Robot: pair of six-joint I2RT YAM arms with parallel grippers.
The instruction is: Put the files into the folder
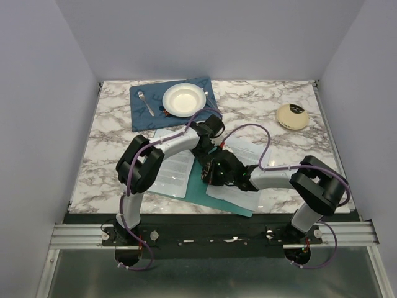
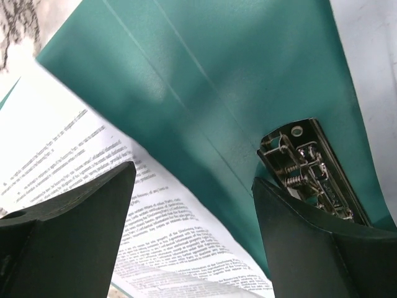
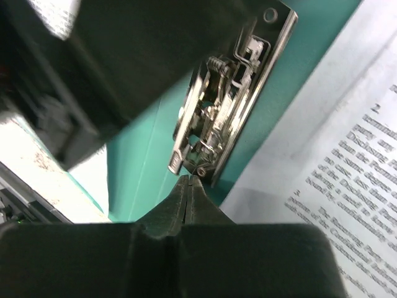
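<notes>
Over the folder (image 2: 205, 74), the left tool (image 2: 193, 177) hung released; the right tool (image 3: 189, 180), clenched, touched its clip (image 3: 229, 93) beside the files (image 2: 74, 149).

The folder (image 1: 199, 179) lies at the table's (image 1: 111, 155) 6 o'clock, with files (image 1: 170, 171) at its 9 and 3 o'clock. A placemat (image 1: 141, 118) at 11 carries a fork (image 1: 146, 103) and, at the fork's 3 o'clock, a bowl (image 1: 183, 99). A round disc (image 1: 292, 116) sits at 2.
</notes>
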